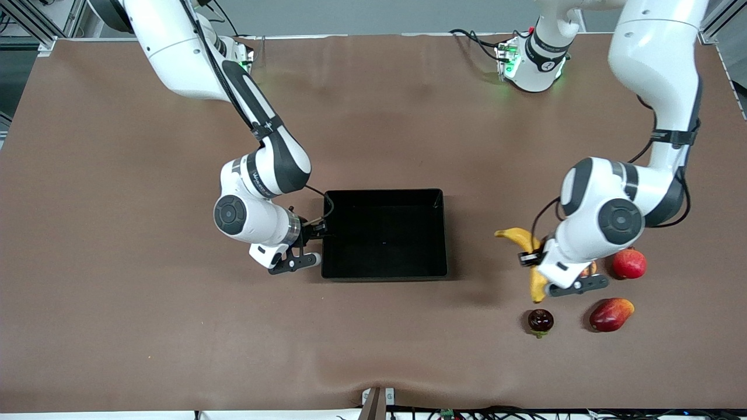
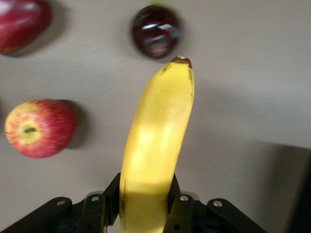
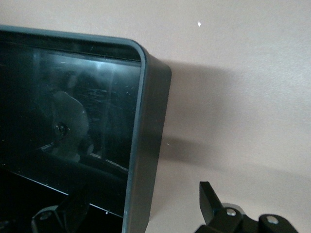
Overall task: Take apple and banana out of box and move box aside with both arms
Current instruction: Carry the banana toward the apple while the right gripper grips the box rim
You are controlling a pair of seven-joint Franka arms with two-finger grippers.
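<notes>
At the left arm's end of the table I have the left gripper (image 2: 146,213) clenched on the banana (image 2: 158,145), its 2 fingers (image 2: 181,213) pressed against the fruit's sides around its middle. In the left wrist view the banana's dark tip points toward a dark round fruit (image 2: 156,31), and the apple (image 2: 40,128) sits on the mat beside it, apart from it. In the front view a red pomegranate (image 1: 629,263) lies just past the gripper toward the table's end, with the mango (image 1: 610,314) nearer the camera. Near the table's middle sits the black tray (image 1: 441,233), with no fruit in it. My right gripper (image 3: 141,208) is released, its jaws straddling the tray's wall on the side toward the right arm's end, 1 finger inside and 1 outside
</notes>
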